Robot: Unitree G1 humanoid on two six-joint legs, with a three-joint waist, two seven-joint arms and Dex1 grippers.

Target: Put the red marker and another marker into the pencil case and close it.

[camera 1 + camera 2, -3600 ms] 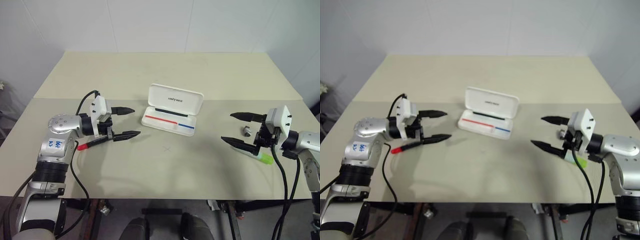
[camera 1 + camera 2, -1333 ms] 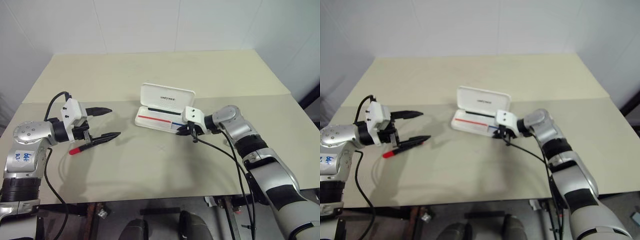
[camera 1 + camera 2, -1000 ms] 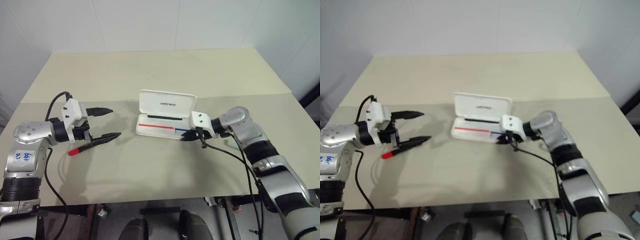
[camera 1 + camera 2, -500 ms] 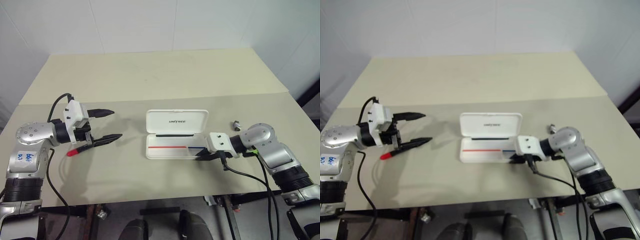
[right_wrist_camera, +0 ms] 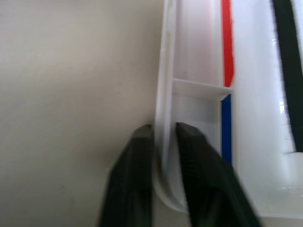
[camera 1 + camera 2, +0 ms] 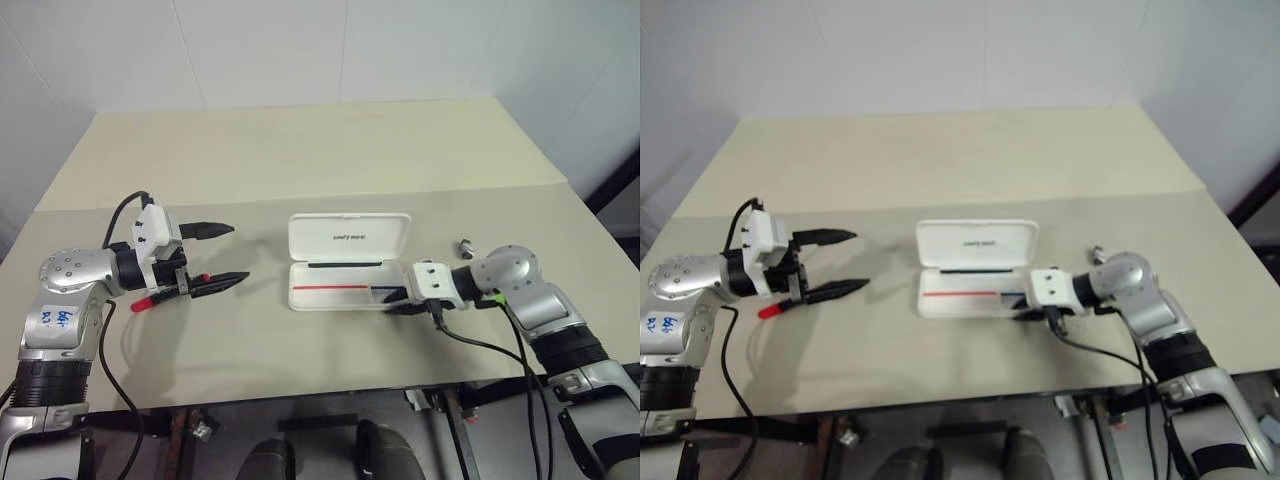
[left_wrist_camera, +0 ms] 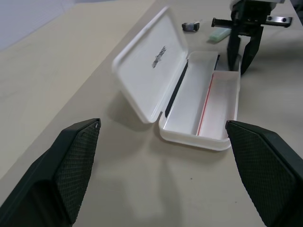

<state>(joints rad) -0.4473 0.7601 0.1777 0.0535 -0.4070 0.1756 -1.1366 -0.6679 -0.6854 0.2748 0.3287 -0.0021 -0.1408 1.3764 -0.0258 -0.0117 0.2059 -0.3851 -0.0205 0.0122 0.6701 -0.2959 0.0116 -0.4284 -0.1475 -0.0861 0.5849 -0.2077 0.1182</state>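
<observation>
The white pencil case (image 6: 350, 238) lies open in the middle of the table, its lid raised at the back and a red-and-blue line in its tray. My right gripper (image 6: 395, 307) is at the tray's front right corner; in the right wrist view its fingers (image 5: 135, 170) pinch the tray's front wall between them. To the left, my left gripper (image 6: 238, 254) hovers open and empty, pointing at the case. The red marker (image 6: 145, 300) lies on the table just under that hand. The light green marker (image 7: 218, 34) lies beyond the right gripper, mostly hidden behind the right arm in the eye views.
A small grey stub (image 6: 465, 243) lies on the table (image 6: 300, 160) right of the case. The table's front edge runs close below the case and my right arm. A seam crosses the tabletop behind the case.
My right gripper has dragged the case a little to the right and toward the front edge, squaring it up. The left arm has kept still. The camera has shifted.
</observation>
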